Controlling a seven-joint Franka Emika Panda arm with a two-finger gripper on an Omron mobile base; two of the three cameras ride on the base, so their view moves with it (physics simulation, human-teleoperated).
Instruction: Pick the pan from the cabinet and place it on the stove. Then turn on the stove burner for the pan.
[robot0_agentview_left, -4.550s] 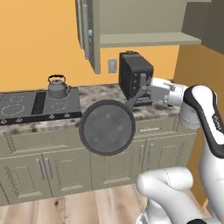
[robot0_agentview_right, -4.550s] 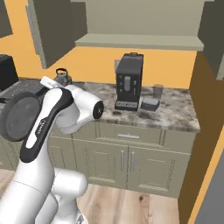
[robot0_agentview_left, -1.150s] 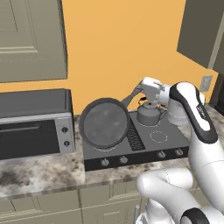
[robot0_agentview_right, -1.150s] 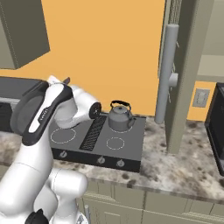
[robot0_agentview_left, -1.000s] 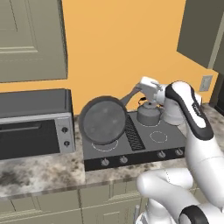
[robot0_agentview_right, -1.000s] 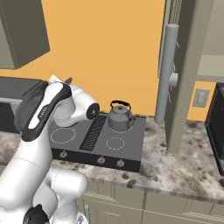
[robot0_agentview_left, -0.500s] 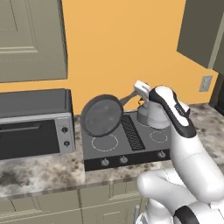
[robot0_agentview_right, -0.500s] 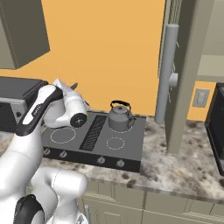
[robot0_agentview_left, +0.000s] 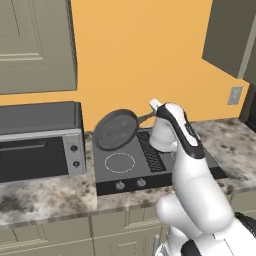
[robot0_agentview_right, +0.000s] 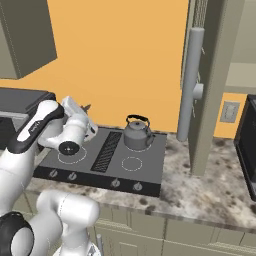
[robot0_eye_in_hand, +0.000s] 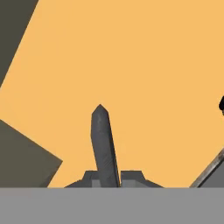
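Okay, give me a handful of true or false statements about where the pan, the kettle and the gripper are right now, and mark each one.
1. The gripper is shut on the handle of the pan. True.
2. The pan sits flat on a burner ring. False: it is held tilted in the air above the left side of the stove.
3. The kettle stands on the stove's back right burner. True.
4. The toaster oven stands to the right of the stove in the left base view. False: it stands to the stove's left.
5. The kettle is hanging from the gripper. False: the gripper holds the pan; the kettle rests on the cooktop.
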